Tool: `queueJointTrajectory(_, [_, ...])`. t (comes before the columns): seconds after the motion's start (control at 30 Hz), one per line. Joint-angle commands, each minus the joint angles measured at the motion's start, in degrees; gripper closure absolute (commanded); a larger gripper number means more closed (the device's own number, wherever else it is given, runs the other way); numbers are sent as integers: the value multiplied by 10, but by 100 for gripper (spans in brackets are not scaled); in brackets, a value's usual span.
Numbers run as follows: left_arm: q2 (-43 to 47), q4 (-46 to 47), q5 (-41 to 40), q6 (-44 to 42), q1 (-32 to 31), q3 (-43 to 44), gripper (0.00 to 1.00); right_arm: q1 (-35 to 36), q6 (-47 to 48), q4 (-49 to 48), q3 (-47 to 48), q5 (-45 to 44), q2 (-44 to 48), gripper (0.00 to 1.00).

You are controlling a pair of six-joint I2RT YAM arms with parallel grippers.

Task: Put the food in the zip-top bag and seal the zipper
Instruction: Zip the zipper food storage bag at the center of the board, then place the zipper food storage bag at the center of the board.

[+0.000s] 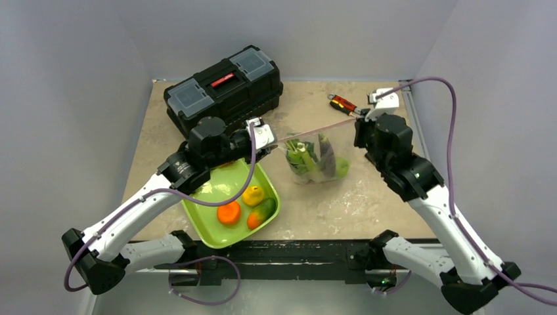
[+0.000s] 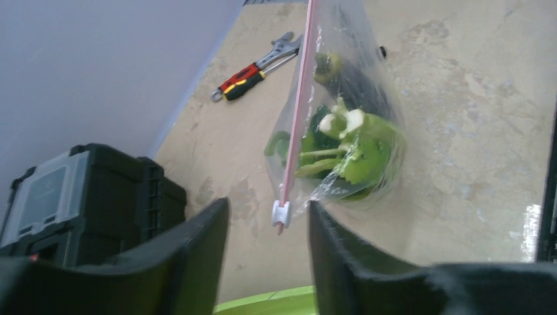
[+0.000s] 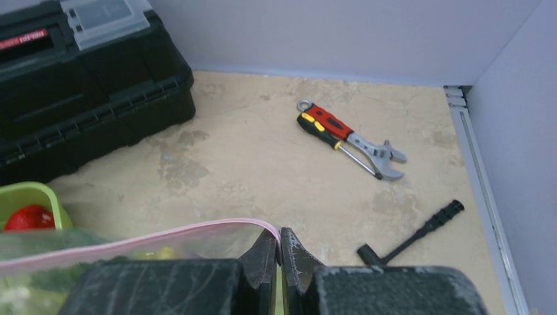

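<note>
The zip-top bag (image 1: 316,159) hangs between my two grippers, its lower part clear of the table. Its pink zipper (image 1: 318,128) is stretched taut. Green leafy food (image 2: 348,147) and a dark eggplant (image 2: 355,82) sit inside the bag. My left gripper (image 2: 268,205) is open. The white slider (image 2: 281,213) at the strip's end hangs free between its fingers, touching neither. My right gripper (image 3: 280,235) is shut on the other end of the zipper (image 3: 197,231). More food lies in the lime-green tray (image 1: 197,213): an orange piece (image 1: 228,212), a yellow one (image 1: 253,195) and a green-orange one (image 1: 263,211).
A black toolbox (image 1: 223,88) stands at the back left, close behind my left arm. A red-handled wrench (image 1: 343,104) lies at the back right, and a black T-shaped tool (image 3: 410,236) lies near the right rail. A red toy (image 3: 27,218) shows in the tray corner.
</note>
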State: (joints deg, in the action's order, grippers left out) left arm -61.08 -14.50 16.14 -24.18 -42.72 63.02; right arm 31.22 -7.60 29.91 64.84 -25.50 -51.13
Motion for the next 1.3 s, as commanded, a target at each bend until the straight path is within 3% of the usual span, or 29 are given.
queueJointTrajectory(0.0, [12,21,-57,55,9,33,40,-8,-19,-110,100,5,-94,100])
queueJointTrajectory(0.03, [18,29,-75,58,9,29,22,-8,-19,-124,118,11,-117,100])
queueJointTrajectory(0.1, [33,52,-121,51,8,19,6,-9,-18,-148,161,21,-164,100])
queueJointTrajectory(0.3, [88,186,-262,29,7,-50,0,-19,30,-176,319,6,-312,100])
queueJointTrajectory(0.5, [86,205,-316,27,8,-53,0,-32,86,-216,389,8,-379,100])
queueJointTrajectory(0.6, [87,203,-316,28,8,-53,0,-32,106,-286,300,51,-360,100])
queueJointTrajectory(0.77, [87,201,-311,28,8,-54,0,-31,64,-441,14,85,-251,100])
queueJointTrajectory(0.9, [85,202,-308,31,8,-54,0,-31,9,-460,-182,82,-129,100])
queueJointTrajectory(1.07, [79,196,-295,38,7,-53,0,-32,-31,-377,-263,85,-19,100])
queueJointTrajectory(1.27, [76,195,-304,36,6,-53,0,-31,-67,-276,-260,29,26,100])
